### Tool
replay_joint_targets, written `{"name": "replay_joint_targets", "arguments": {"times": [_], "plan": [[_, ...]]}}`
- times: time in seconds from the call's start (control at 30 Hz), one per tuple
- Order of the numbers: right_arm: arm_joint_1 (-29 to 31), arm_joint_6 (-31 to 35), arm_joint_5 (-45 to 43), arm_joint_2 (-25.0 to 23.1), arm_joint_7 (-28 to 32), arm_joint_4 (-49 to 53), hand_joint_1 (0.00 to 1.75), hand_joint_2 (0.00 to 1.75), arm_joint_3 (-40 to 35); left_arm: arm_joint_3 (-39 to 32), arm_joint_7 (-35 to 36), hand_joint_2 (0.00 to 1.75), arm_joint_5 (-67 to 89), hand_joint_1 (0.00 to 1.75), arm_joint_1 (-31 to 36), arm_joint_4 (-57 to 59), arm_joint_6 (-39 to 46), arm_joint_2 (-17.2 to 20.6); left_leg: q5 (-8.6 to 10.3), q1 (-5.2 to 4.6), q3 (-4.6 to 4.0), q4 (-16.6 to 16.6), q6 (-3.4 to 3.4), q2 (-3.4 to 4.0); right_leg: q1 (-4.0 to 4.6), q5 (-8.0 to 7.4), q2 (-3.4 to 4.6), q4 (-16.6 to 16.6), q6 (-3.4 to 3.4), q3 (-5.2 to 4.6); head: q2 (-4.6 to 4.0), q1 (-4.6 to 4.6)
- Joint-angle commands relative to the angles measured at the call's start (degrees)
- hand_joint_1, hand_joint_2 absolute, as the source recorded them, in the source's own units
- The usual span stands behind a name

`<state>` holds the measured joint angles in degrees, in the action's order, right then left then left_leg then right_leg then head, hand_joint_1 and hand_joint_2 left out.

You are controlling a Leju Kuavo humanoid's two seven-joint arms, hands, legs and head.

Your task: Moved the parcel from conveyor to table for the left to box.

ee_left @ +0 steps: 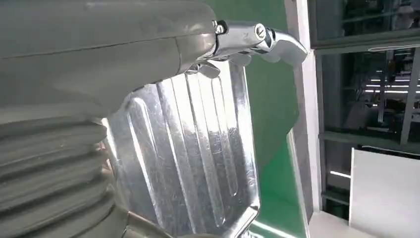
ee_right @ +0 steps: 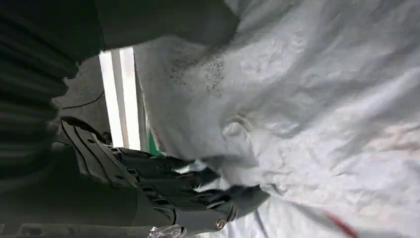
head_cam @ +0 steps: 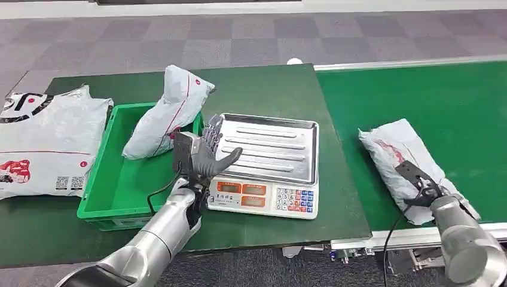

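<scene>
A grey-white parcel (head_cam: 397, 149) with red print lies on the green conveyor (head_cam: 436, 95) near its front edge. My right hand (head_cam: 418, 182) grips the parcel's near end; in the right wrist view its dark fingers (ee_right: 163, 193) curl under the crumpled parcel (ee_right: 307, 109). My left hand (head_cam: 206, 152) hovers with fingers spread and nothing in it at the left edge of the scale's steel tray (head_cam: 269, 146), beside the green box (head_cam: 119, 197). The left wrist view shows the hand (ee_left: 99, 74) above the ribbed tray (ee_left: 198, 148). Another white parcel (head_cam: 167, 110) leans in the box.
The electronic scale (head_cam: 263, 197) stands on the dark green table (head_cam: 269, 89) between box and conveyor. Large flat mail bags (head_cam: 48, 143) lie at the table's left. Grey carpet floor (head_cam: 239, 42) lies beyond.
</scene>
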<state>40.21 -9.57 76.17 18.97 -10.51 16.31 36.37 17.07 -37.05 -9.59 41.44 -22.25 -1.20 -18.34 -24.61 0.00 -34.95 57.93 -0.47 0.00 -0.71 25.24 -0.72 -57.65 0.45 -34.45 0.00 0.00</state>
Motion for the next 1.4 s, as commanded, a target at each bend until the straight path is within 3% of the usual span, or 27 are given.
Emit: {"name": "replay_joint_targets", "arguments": {"times": [0.03, 0.6, 0.8, 0.87, 0.97, 1.0, 1.13, 1.4], "plan": [[-1.34, -0.3, 0.27, -3.63, 0.42, -3.13, 1.75, 1.75, -1.23, -3.08, 0.5, 1.75, 0.66, 0.0, 1.09, 2.45, -0.79, 0.43, 0.02, 0.1, 0.14, -0.19, -0.05, 0.22, 0.1, -0.14, 0.28, 0.28, -0.06, 0.12, 0.0, 0.0], [-2.13, 1.08, 2.47, -5.77, 2.95, -1.95, 1.75, 1.75, -2.83, -3.73, 0.66, 1.75, 1.88, 0.0, 1.21, 2.9, -1.41, 0.18, -0.05, 0.09, 0.19, -0.11, -0.07, 0.15, 0.16, -0.05, 0.18, 0.2, -0.06, 0.14, 0.0, 0.0], [-1.47, 24.29, 0.11, -12.72, 18.11, 5.05, 1.75, 1.75, -3.64, -5.7, -0.33, 1.75, 3.0, 0.0, 0.02, 2.0, -0.59, 1.32, -0.05, 0.1, 0.25, -0.23, -0.1, 0.44, 0.16, -0.14, 0.51, 0.32, -0.09, 0.12, 0.0, 0.02], [-1.18, 26.13, -5.37, -12.19, 26.56, 8.53, 1.75, 1.75, -5.69, -6.63, -0.87, 1.75, 3.52, 0.0, -0.33, 1.8, -0.94, 1.68, -0.09, 0.02, 0.13, -0.14, -0.11, 0.63, 0.09, -0.13, 0.72, 0.13, -0.09, -0.07, 0.0, 0.0], [-1.26, 27.65, -16.49, -8.3, 33.41, 12.62, 1.75, 1.75, -10.34, -7.7, -0.62, 1.75, 3.98, 0.0, 0.27, 1.67, -1.0, 1.68, -0.06, -0.04, -0.02, -0.1, -0.11, 0.54, 0.0, -0.08, 0.62, 0.01, -0.1, -0.25, 0.0, 0.0], [-2.43, 28.12, -20.04, -7.49, 34.06, 14.86, 1.75, 1.75, -12.12, -7.86, -0.45, 1.75, 4.12, 0.0, 0.4, 1.52, -0.9, 1.59, -0.01, 0.01, 0.08, -0.28, -0.15, 0.63, 0.05, -0.18, 0.74, 0.21, -0.14, -0.17, -0.02, 0.0], [-10.03, 33.86, -29.83, -5.95, 32.93, 26.16, 1.75, 1.75, -21.4, -8.07, -0.07, 1.75, 4.59, 0.0, 0.41, 1.06, -0.46, 1.18, 0.1, 0.02, -0.1, -0.11, 0.02, -0.25, -0.05, 0.03, -0.17, 0.09, -0.03, -0.13, -0.02, 0.0], [-13.23, 35.27, -32.21, -5.39, 29.69, 28.59, 1.75, 1.75, -26.51, -8.12, -0.19, 1.75, 4.76, 0.0, -0.09, 0.88, -0.15, 1.25, -0.11, -0.05, -0.07, -0.09, 0.09, -0.11, -0.19, 0.1, 0.11, 0.1, 0.11, -0.11, -0.02, 0.0]]}}
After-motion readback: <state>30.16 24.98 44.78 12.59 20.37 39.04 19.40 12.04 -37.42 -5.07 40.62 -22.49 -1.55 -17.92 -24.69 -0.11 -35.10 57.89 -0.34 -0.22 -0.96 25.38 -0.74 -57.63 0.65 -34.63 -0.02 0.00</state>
